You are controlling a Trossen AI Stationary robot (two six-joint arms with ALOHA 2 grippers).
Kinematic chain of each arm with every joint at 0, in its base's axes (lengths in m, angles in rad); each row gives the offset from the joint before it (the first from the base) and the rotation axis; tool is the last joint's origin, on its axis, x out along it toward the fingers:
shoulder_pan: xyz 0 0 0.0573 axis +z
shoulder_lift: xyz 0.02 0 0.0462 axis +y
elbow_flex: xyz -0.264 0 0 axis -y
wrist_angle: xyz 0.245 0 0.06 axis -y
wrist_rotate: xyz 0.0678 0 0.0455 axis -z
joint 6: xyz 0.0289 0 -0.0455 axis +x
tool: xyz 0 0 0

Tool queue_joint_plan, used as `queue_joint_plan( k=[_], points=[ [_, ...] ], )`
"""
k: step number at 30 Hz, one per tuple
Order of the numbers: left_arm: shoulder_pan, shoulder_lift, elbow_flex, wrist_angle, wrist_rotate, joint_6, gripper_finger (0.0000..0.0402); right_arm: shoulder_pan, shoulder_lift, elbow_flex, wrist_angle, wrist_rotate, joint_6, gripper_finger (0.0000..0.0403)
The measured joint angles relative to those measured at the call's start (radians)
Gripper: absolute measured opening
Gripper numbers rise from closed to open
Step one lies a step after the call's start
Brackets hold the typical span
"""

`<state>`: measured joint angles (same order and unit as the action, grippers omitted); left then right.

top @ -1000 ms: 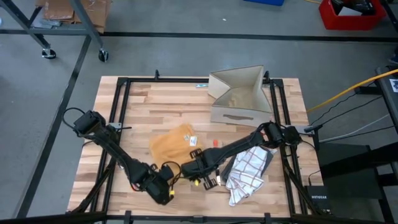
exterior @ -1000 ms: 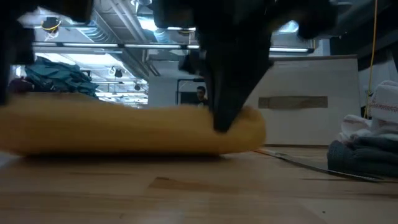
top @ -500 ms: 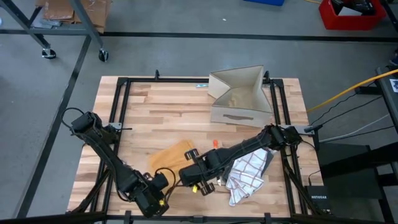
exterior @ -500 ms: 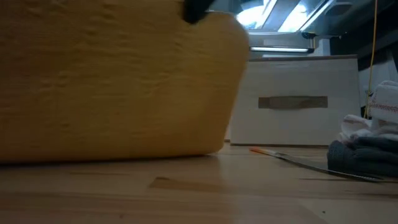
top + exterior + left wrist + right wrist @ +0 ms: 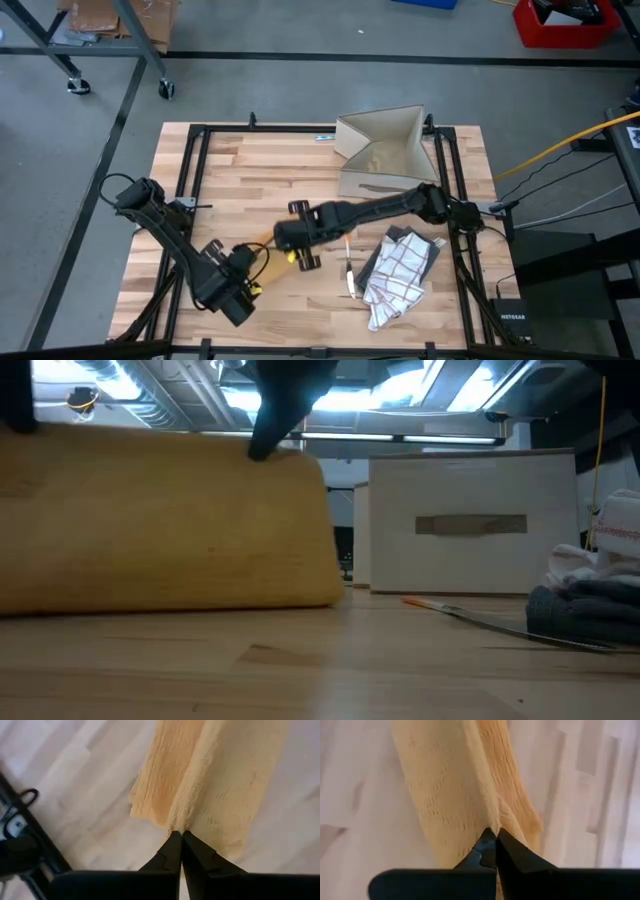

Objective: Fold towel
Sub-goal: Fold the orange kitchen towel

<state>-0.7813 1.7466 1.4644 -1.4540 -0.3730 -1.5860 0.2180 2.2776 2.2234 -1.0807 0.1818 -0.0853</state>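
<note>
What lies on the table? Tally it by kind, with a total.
Cloths: 3 (yellow towel, checked cloth, grey cloth)
Boxes: 1 (box)
Thin orange-tipped tools: 1 (tool)
Total: 5

Towel (image 5: 215, 775): yellow cloth, matt, crinkled woven texture noted. Desk (image 5: 260, 170): pale wood planks, smooth, faint sheen. Box (image 5: 470, 525): matt off-white card. Checked cloths (image 5: 395, 275): soft woven fabric. Gripper fingers (image 5: 512, 852): matt black plastic.
</note>
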Motion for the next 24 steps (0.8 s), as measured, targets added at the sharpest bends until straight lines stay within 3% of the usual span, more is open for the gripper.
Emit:
queue_joint_plan(
  k=[9, 17, 24],
  points=[
    [0.058, 0.0, -0.116, 0.004, -0.027, 0.089, 0.0, -0.095, 0.012, 0.0, 0.026, -0.049, -0.002, 0.0001],
    [0.107, 0.0, -0.244, 0.013, -0.022, 0.079, 0.0, -0.149, 0.105, 0.001, 0.112, -0.053, -0.05, 0.0001],
    [0.134, 0.0, -0.378, 0.189, -0.029, 0.127, 0.0001, -0.154, 0.154, 0.0, 0.117, -0.05, -0.051, 0.0018]
  ],
)
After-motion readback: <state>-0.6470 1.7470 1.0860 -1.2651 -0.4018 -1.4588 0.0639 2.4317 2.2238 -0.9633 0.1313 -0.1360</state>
